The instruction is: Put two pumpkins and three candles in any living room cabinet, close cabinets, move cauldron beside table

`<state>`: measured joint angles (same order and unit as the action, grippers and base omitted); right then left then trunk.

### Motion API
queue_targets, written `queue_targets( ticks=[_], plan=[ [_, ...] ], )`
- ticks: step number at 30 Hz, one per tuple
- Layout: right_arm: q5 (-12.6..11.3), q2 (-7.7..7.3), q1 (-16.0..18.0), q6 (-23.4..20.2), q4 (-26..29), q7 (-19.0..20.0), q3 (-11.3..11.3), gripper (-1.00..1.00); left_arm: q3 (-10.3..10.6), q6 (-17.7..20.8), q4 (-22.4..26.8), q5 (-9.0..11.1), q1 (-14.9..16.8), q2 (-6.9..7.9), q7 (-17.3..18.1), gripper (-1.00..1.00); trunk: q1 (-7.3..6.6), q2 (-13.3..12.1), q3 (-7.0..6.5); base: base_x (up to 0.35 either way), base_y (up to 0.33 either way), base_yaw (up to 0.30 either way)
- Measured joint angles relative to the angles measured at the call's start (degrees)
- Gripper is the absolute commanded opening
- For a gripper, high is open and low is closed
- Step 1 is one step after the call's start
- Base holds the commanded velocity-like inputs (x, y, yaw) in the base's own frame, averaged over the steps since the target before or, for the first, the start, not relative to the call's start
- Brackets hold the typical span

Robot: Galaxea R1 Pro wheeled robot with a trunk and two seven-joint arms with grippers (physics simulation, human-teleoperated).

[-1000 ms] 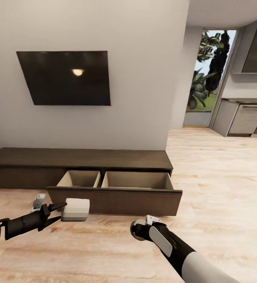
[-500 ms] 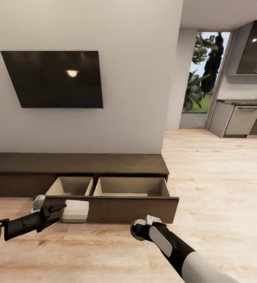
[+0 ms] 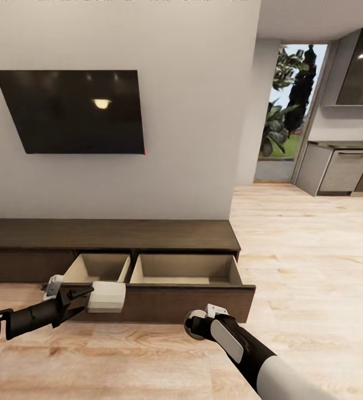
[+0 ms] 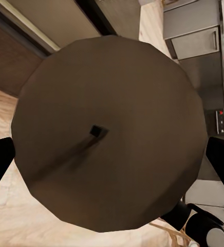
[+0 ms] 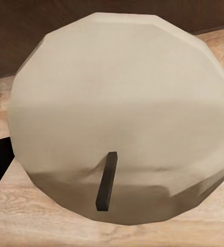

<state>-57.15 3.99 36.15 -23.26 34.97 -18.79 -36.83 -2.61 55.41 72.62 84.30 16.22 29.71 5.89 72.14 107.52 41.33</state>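
While each hand (image 3: 86,294) grips a faceted candle (image 3: 107,296), the wooden cabinet (image 3: 148,236) gapes.

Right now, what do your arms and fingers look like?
My left arm is thin and black, with a white band near the picture's edge and pointed black fingers beside a small grey block. My right arm is thicker: a white sleeve, then a black wrist with a light grey panel.
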Motion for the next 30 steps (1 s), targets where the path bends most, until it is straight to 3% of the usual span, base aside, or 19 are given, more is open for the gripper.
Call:
queue_targets(
  ticks=[25,30],
  plan=[
    [-0.01,-0.05,0.01,-0.28,0.30,-0.16,0.06,-1.00,0.20,0.00,0.00,-0.38,0.00,0.06,-0.64,-1.00,-5.49,-10.01,-4.49,0.000,0.000,0.000],
    [-0.42,-0.13,0.02,-3.55,8.71,-0.55,0.31,-1.00,0.31,0.00,0.00,-0.83,0.01,0.04,-0.80,-1.00,-6.59,-12.02,-5.39,0.000,0.000,0.000]
  ],
)
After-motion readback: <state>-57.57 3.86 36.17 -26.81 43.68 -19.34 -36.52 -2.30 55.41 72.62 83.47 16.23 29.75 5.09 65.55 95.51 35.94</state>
